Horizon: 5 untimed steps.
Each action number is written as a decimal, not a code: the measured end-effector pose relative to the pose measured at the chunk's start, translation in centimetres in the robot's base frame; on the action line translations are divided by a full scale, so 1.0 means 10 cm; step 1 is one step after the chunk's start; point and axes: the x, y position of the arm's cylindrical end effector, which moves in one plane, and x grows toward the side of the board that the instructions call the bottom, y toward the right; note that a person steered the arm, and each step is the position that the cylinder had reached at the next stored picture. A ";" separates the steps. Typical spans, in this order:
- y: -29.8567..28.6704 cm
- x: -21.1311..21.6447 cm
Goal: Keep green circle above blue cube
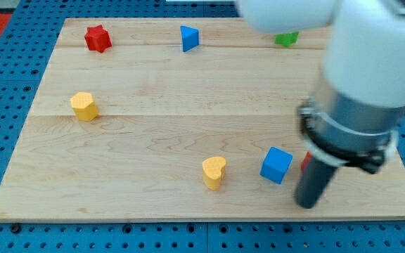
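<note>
Camera view: my tip point(306, 204) sits just right of blue cube point(276, 165).

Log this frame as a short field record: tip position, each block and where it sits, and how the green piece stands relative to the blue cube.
tip: my tip near the view's bottom right, just right of the blue cube, apart from it
green block: at the view's top, partly hidden by the arm, shape unclear
task relation: green lies above blue cube
red block: mostly hidden behind rod
other blocks: red star, blue triangle, yellow block, yellow heart
</note>
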 end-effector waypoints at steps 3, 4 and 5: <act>0.51 -1.80; 0.51 -2.11; 0.41 -2.01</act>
